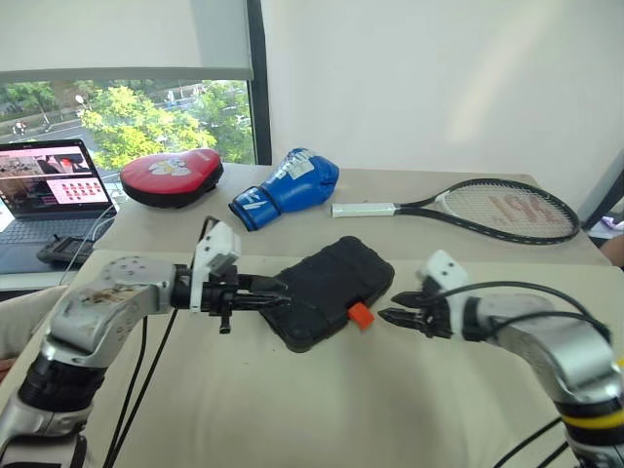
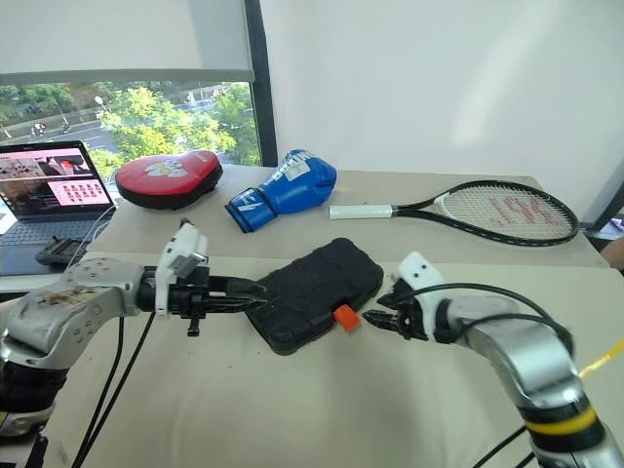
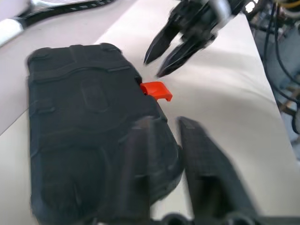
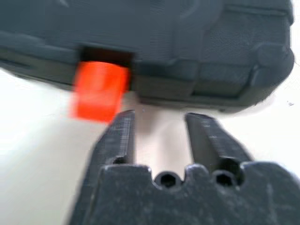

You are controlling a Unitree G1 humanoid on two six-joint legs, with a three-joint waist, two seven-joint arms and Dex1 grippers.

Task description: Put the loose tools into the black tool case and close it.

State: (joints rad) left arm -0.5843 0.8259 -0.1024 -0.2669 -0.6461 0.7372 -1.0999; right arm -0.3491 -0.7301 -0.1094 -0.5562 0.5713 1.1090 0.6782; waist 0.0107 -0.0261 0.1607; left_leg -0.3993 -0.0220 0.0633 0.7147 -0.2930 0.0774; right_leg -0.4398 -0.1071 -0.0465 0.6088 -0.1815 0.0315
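Closed black tool case (image 1: 327,290) is flanked by both grippers on the table (image 1: 322,409).
Left gripper (image 3: 164,136) and right gripper (image 4: 157,129) are parted, empty; the orange latch (image 1: 361,314) is judged next to be pressed shut.

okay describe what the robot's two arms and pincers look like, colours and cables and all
Both arms are brushed silver metal, the left arm scuffed with rusty-brown marks, the right arm carrying a yellow band near its base. Each wrist bears a white block. The left pincer and right pincer have two tapered black fingers. Black cables loop along both arms.
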